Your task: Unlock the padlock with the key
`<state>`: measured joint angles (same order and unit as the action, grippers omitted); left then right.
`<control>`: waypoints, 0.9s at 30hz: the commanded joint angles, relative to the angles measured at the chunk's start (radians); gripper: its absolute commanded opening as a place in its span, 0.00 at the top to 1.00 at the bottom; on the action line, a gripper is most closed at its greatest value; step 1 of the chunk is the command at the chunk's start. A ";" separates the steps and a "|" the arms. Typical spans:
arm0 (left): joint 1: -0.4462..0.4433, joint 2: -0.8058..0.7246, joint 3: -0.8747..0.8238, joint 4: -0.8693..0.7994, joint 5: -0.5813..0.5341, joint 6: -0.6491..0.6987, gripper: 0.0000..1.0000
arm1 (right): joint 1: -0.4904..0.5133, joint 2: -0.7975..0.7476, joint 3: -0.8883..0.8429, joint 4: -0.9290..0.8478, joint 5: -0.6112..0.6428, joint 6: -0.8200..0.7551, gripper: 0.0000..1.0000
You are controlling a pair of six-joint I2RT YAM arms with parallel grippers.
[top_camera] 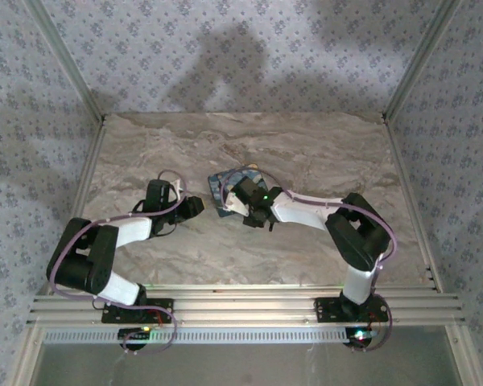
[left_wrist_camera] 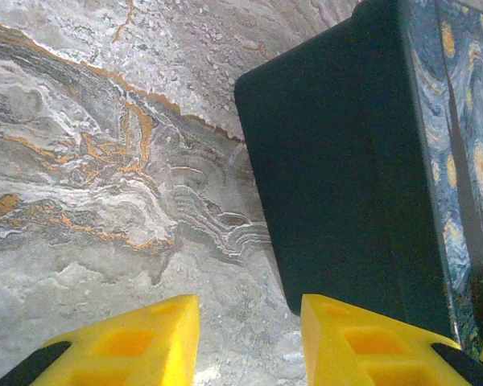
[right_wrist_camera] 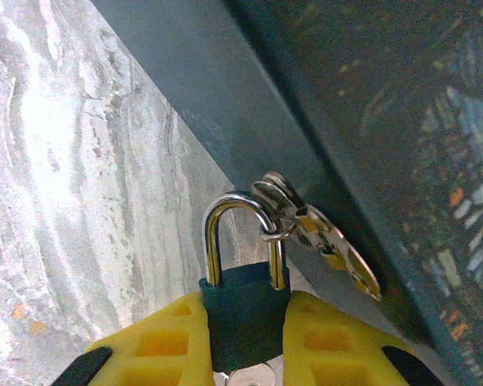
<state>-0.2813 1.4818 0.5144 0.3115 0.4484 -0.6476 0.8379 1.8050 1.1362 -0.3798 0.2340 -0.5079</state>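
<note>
Padlock [right_wrist_camera: 243,293]: small dark-blue body w/ a shiny silver U shackle [right_wrist_camera: 225,211] that is pointing away from the wrist cam. Both shackle legs are going into the body, and a bit of silver is showing at the body's near end btwn the fingers. R gripper [right_wrist_camera: 245,322] is clenching the body, w/ yellow fingers [right_wrist_camera: 165,346] pressing on both sides. A small ring w/ keys [right_wrist_camera: 330,249] is hanging off the shackle's right leg. The keys are trailing to the right and lying against the dark side wall of the box [right_wrist_camera: 370,121].

The lock is being held low over the marble table [right_wrist_camera: 64,201], just beside the box. Can't tell if it is touching the tabletop.

The box is sitting mid-table, w/ a blue-and-yellow swirl print on top & dark sides. Its wall is crowding in close beside the shackle and keys.

L gripper [left_wrist_camera: 249,322] is hanging released, fingers apart w/ bare marble under the gap and the box's dark wall just to its right. In the top view both arms are reaching in toward the box, L from the left, R from the right.
</note>
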 commanded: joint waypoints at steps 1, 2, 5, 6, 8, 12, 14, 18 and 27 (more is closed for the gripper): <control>0.008 0.006 0.027 0.017 0.021 -0.004 0.62 | -0.006 0.025 0.023 -0.041 -0.028 0.018 1.00; 0.008 0.008 0.026 0.018 0.021 -0.004 0.62 | -0.008 0.027 0.017 -0.033 -0.028 0.020 1.00; 0.008 0.011 0.022 0.023 0.024 -0.004 0.62 | -0.011 0.025 0.000 0.000 -0.008 0.017 1.00; 0.008 0.013 0.022 0.024 0.025 -0.004 0.62 | -0.008 0.022 -0.004 0.010 0.004 0.011 1.00; 0.007 0.017 0.021 0.027 0.027 -0.004 0.62 | -0.002 0.020 -0.005 0.023 0.042 -0.003 1.00; 0.008 0.023 0.023 0.036 0.028 -0.007 0.62 | 0.019 0.014 -0.007 0.059 0.109 -0.055 1.00; 0.008 0.024 0.022 0.038 0.031 -0.007 0.62 | 0.029 0.010 -0.011 0.084 0.136 -0.080 1.00; 0.008 0.026 0.019 0.040 0.031 -0.007 0.62 | 0.042 0.007 -0.023 0.137 0.160 -0.141 1.00; 0.008 0.028 0.015 0.038 0.032 -0.006 0.62 | 0.030 0.036 -0.014 0.150 0.056 -0.251 1.00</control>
<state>-0.2813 1.4963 0.5144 0.3374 0.4606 -0.6479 0.8719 1.8256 1.1198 -0.2581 0.3321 -0.6868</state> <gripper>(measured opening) 0.378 0.182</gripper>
